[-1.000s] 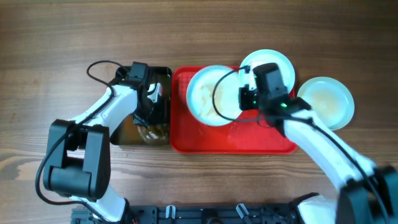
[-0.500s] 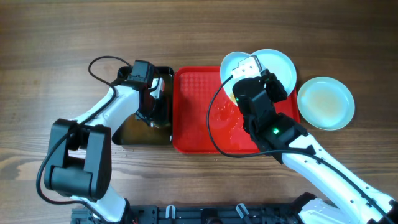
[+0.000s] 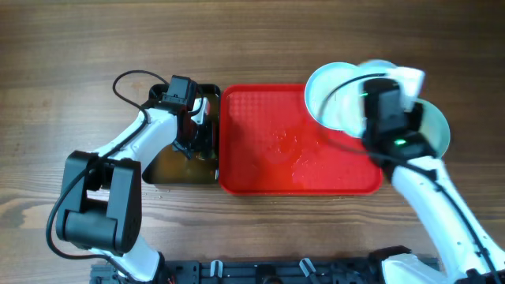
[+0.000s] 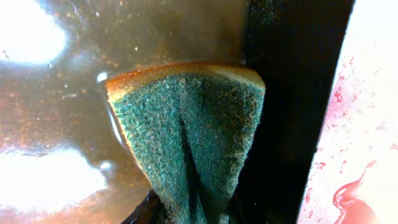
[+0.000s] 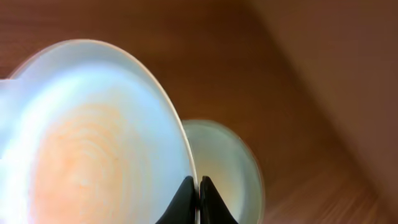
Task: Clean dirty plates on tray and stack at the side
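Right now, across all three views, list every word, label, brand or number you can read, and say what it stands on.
There is none to read in any view. The red tray, the held plate, the green sponge and the black tub bear no words, labels, brands or numbers.

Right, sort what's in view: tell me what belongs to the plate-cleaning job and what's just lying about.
Job: red tray; held plate in the right tool; plate at the tray's far right corner; plate beside the tray; green sponge; black tub.
Just there: wooden table.
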Controlling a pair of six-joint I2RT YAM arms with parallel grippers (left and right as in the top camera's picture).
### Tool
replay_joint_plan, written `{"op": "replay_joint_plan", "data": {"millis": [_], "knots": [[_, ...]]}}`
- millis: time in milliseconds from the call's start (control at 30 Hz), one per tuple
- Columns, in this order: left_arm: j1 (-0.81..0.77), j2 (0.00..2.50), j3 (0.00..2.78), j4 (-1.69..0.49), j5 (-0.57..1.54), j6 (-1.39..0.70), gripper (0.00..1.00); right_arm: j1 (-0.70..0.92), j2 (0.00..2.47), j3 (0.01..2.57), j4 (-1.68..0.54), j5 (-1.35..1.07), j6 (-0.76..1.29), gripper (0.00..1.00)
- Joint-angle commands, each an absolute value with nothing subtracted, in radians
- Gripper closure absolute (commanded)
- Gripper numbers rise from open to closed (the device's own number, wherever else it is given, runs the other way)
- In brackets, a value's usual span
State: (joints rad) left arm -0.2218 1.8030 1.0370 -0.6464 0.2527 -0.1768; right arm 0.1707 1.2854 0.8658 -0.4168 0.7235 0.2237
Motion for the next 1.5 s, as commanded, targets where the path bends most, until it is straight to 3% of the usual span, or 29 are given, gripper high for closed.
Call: {"op": "replay_joint_plan", "data": {"millis": [0, 100, 233, 267, 300, 433, 567, 767, 867, 967, 1100, 1300, 1467], "knots": [[-0.225, 1.818, 1.032, -0.643, 0.264, -0.171, 0.78, -0.097, 1.27, 0.87, -0.466, 0.377, 0.467, 0.96], [-0.225, 1.818, 1.032, -0.643, 0.264, -0.172, 0.77, -0.341, 1.287, 0.869, -0.488, 0.207, 0.498, 0.96], [-0.225, 1.818, 1.032, -0.643, 0.264, -0.172, 0.77, -0.465, 1.341, 0.868, -0.519, 0.199, 0.5, 0.96], [-0.225, 1.818, 1.032, -0.643, 0.264, -0.171, 0.77, -0.472, 1.354, 0.868, -0.512, 0.168, 0.5, 0.79], [-0.225, 1.818, 1.032, -0.643, 0.264, -0.172, 0.76, -0.471, 1.358, 0.868, -0.496, 0.101, 0.497, 0.55], [-0.225, 1.818, 1.032, -0.643, 0.264, -0.172, 0.75, -0.45, 1.36, 0.868, -0.376, -0.402, 0.386, 0.47], [-0.225, 1.818, 1.032, -0.643, 0.265, -0.172, 0.73, -0.274, 1.397, 0.854, -0.406, -0.38, 0.368, 0.37], [-0.225, 1.818, 1.032, -0.647, 0.265, -0.172, 0.71, -0.103, 1.649, 0.843, -0.331, -0.288, 0.526, 0.43], [-0.225, 1.818, 1.032, -0.647, 0.265, -0.171, 0.71, -0.062, 1.728, 0.843, -0.284, -0.284, 0.559, 0.6], [-0.225, 1.818, 1.032, -0.646, 0.265, -0.172, 0.68, -0.039, 1.732, 0.843, -0.321, -0.281, 0.558, 0.94], [-0.225, 1.818, 1.032, -0.646, 0.265, -0.172, 0.66, 0.014, 1.732, 0.843, -0.379, -0.281, 0.525, 0.95], [-0.225, 1.818, 1.032, -0.64, 0.264, -0.172, 0.54, 0.146, 1.732, 0.843, -0.414, -0.278, 0.496, 0.96], [-0.225, 1.822, 1.031, -0.597, 0.242, -0.172, 0.55, 0.204, 1.732, 0.843, -0.411, -0.278, 0.488, 0.96]]}}
